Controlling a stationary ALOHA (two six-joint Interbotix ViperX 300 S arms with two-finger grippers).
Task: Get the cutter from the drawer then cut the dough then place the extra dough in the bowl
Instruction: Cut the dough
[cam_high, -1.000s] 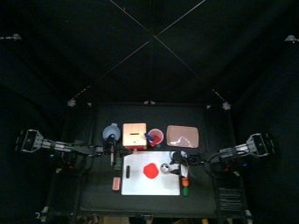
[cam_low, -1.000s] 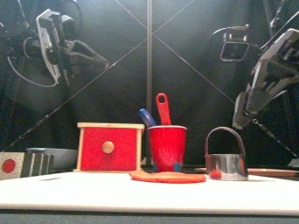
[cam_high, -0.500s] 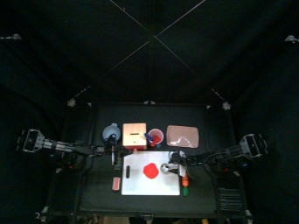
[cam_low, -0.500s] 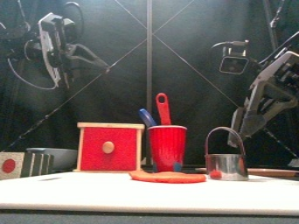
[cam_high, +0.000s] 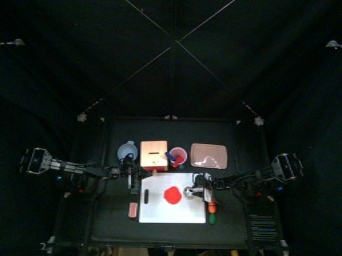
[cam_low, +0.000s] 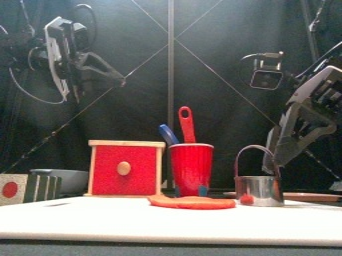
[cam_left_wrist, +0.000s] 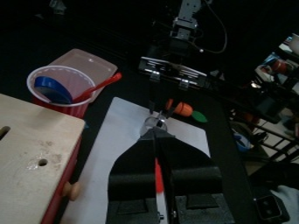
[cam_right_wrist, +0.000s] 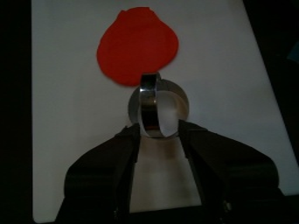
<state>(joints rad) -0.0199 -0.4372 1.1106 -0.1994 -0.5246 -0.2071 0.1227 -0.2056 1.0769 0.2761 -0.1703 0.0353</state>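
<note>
Black-curtained booth, small black table (cam_high: 107, 226); I list from my working gripper outward.

1. Right gripper (cam_right_wrist: 163, 131): jaws apart, set over the cutter (cam_low: 258, 188) at its wire handle. I cannot confirm a firm hold.
2. Cutter: upright on the white cutting board (cam_high: 152, 213), just beside the dough (cam_low: 191, 202), not over it.
3. Dough: whole red disc, uncut.
4. Left gripper (cam_left_wrist: 159, 150): raised at the left, jaws drawn to a slit, holding nothing.
5. Wooden box (cam_low: 126, 168): red drawer front flush. The red cup (cam_low: 191, 168) with its toy knives stands just beside it.
6. Blue-grey bowl (cam_high: 127, 152) and pink tray (cam_high: 210, 155): behind the board, flanking the box and cup.

Status, my judgement: cutter not yet fetched. Cutting, and moving the extra dough to the bowl, remain.
</note>
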